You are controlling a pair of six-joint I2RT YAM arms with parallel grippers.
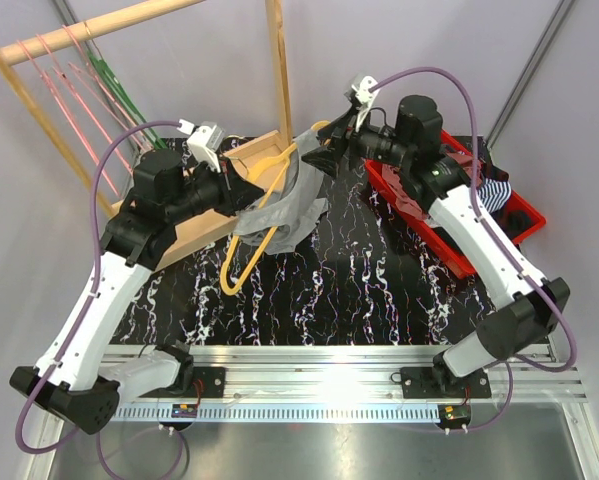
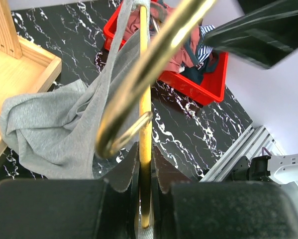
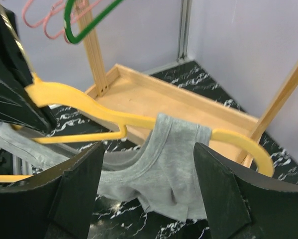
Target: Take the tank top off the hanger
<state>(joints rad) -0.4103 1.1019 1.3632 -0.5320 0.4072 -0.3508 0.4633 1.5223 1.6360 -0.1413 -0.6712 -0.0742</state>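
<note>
The main risk we see lies at the strap (image 3: pixel 181 130), the one part of the grey tank top (image 3: pixel 163 179) that we can see looped over the yellow hanger (image 3: pixel 79 97). If the right gripper (image 3: pixel 149 149) closes too deep, we judge it could pinch the hanger arm along with the cloth, and any pull would then drag the hanger instead of freeing the garment. A pull straight toward the right edge of the bench (image 1: pixel 359 290) could also snag the strap on the hanger's curved end, stretching the fabric. The left gripper (image 2: pixel 145 169) is clamped on a thin bar of the hanger, so a hard tug could twist or slip the hanger in that grip. The red bin (image 1: pixel 419 225) of clothes at the right edge sits close behind the right arm, and a wide backward sweep might clip it. As for position, the tank top hangs over the far middle of the bench, just in front of the wooden rack (image 1: pixel 194 235) that occupies the far left corner, and most of the cloth sags below the hanger toward the bench top beside the rack's base. The right gripper stands spread wide, with the strap directly between its two fingers and not yet touched by either. The left gripper sits just left of the garment, holding the hanger, not the cloth.
</note>
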